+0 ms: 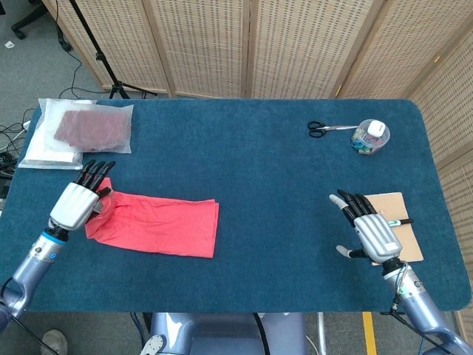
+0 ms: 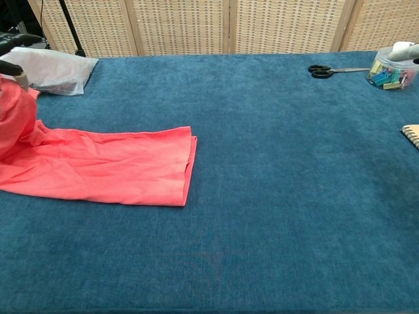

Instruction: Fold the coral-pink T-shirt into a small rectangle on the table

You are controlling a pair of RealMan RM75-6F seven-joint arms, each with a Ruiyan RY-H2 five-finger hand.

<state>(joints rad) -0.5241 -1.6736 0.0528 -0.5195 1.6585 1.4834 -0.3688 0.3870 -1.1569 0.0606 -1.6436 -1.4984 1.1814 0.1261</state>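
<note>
Coral-pink cotton T-shirt (image 1: 155,225), already folded into a long band, lies on the left half of the blue carpeted table (image 1: 281,170). Your left hand (image 1: 77,201) grasps its left end, lifted and bunched (chest view shows the raised cloth). Your right hand (image 1: 369,231) hangs released, fingers spread, near the tan notebook (image 1: 399,222). Expect limp, light fabric that sags and creases; take it at the corners of the doubled edge, not mid-panel, so the layers travel together.

The left hand (image 1: 77,201) grips cloth near the tabletop's left edge, while the right hand (image 1: 372,233) hovers empty, fingers (image 1: 347,203) spread, near the right edge.
</note>
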